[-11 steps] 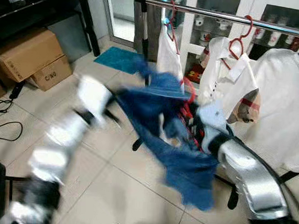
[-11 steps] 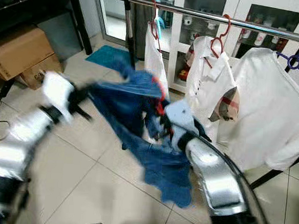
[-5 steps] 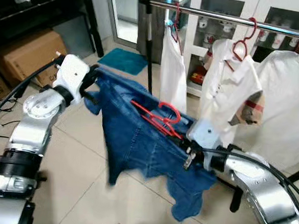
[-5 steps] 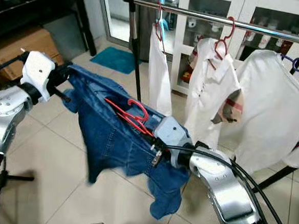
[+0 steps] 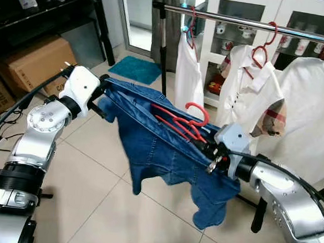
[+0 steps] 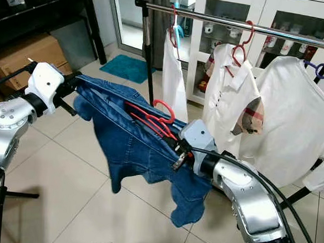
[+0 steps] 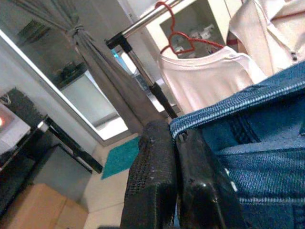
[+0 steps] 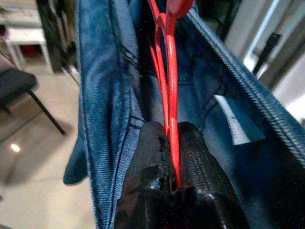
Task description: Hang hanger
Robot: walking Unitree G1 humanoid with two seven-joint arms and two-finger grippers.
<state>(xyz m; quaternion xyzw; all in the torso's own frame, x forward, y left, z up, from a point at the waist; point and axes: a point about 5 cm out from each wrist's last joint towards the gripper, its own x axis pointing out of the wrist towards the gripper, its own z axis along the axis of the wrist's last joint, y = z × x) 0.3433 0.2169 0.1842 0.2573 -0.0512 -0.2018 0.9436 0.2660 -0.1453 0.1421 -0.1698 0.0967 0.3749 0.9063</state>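
Blue denim shorts (image 5: pixel 160 149) hang stretched between my two arms, in front of a steel clothes rail (image 5: pixel 258 21). My left gripper (image 5: pixel 101 88) is shut on one end of the waistband (image 7: pixel 224 109). A red hanger (image 5: pixel 178 121) lies inside the waistband opening, its hook (image 5: pixel 198 109) sticking up. My right gripper (image 5: pixel 211 153) is shut on the hanger's wires (image 8: pixel 170 119) at the other end of the shorts. The rail is above and behind the shorts.
Three white garments (image 5: pixel 312 115) hang on the rail from red and purple hangers. White cabinets (image 5: pixel 235 26) stand behind. Cardboard boxes (image 5: pixel 35 62), a black shelf and cables lie at left. A teal mat (image 5: pixel 136 69) lies on the tiled floor.
The shorts swung from a blurred bunch into a stretched span. My left gripper rose a little and the hanger hook now stands higher inside the waistband.
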